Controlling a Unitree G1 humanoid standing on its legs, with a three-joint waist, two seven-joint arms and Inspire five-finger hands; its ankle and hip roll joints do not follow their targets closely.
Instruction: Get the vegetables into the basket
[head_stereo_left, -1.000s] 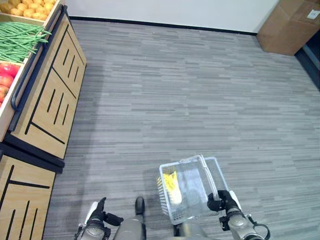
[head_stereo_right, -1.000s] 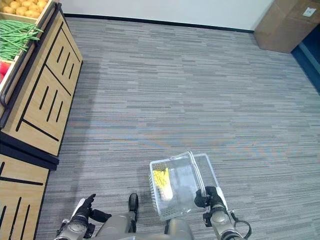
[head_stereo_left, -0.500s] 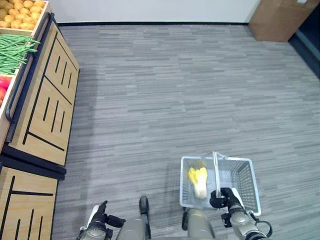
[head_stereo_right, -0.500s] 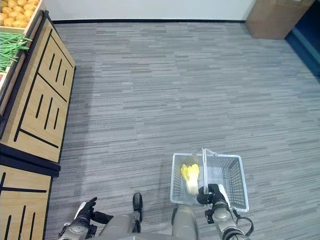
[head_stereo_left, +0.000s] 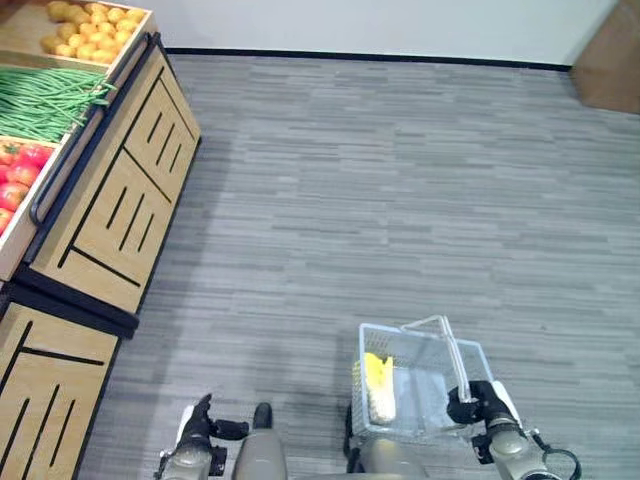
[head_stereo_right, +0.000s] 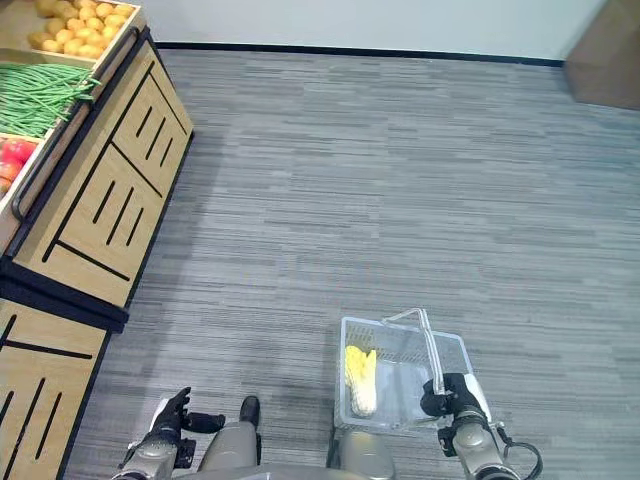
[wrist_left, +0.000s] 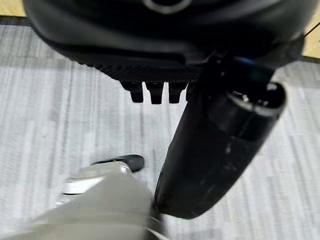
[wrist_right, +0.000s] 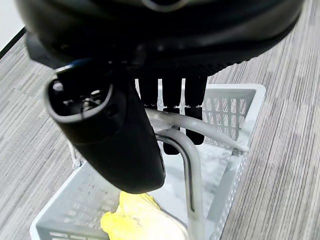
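Fingers of my right hand (head_stereo_right: 455, 398) curl round the handle (wrist_right: 187, 165) of the basket (head_stereo_left: 478, 362), which holds one yellow vegetable (head_stereo_left: 379, 385); my left hand (head_stereo_left: 197, 425) hangs relaxed and empty, so I judge the display stand (head_stereo_left: 110, 215) produce remains to collect.

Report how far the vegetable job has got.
Done: one yellow-leafed vegetable already lies in the white basket. In hand: the right hand is curled round the basket's handle, carrying it; the left hand holds nothing. Left: green beans, tomatoes and the small yellow produce still sit on the wooden stand.
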